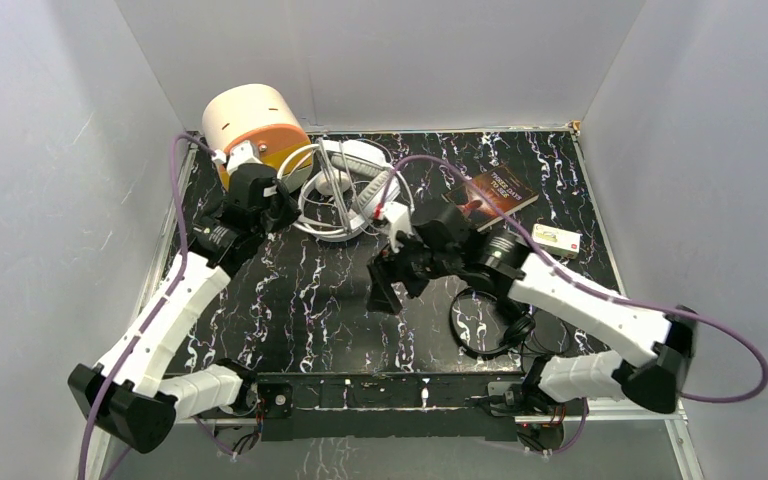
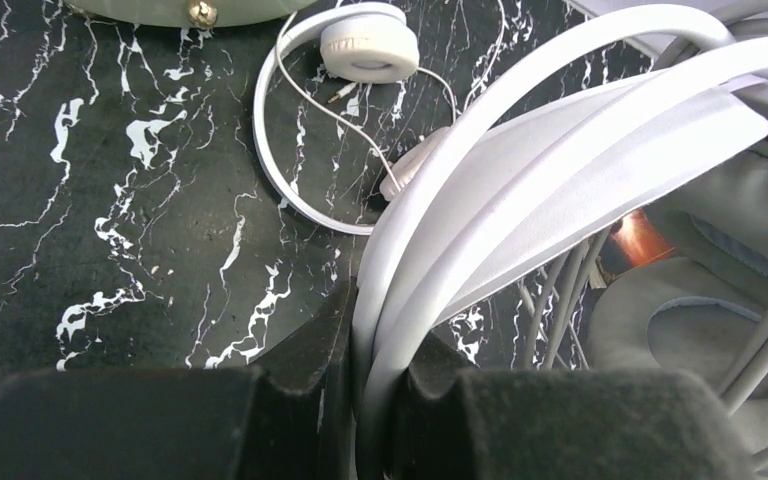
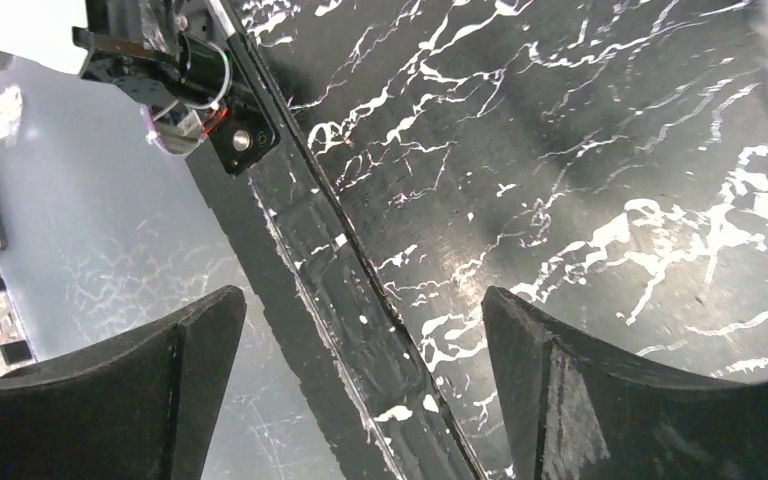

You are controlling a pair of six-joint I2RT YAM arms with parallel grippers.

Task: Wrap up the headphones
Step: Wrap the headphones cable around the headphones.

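"So, what has your left hand got?"

"My left hand (image 2: pixel 378 360) is pinched tight on the headband of the big white over-ear pair (image 2: pixel 560 130) — the band runs straight up between the fingers. That pair sits at the far side of the worktop (image 1: pixel 290 290), left of centre, just right of the round white and orange tub (image 1: pixel 255 125)."

"And the right?"

"My right hand (image 3: pixel 360 305) is spread wide with nothing in it. It hangs over the middle of the worktop, tipped toward the near edge. Its own camera sees only the marbled top and that edge between the fingers."

"Where are the other two sets?"

"The slimmer white on-ear pair (image 2: pixel 370 50) lies flat on the worktop just beside the big pair's headband, with its thin cord looping across the hoop. The small black pair (image 1: pixel 485 320) lies near right, partly under my right arm (image 1: pixel 580 300), well apart from the white ones."

"Anything else out there?"

"A book (image 1: pixel 500 190) at the far right and a small box (image 1: pixel 557 238) just right of it — both apart from the headphones. I cannot tell from above how the big pair's cord runs. In the left wrist view, several grey strands show beside its ear cushion."
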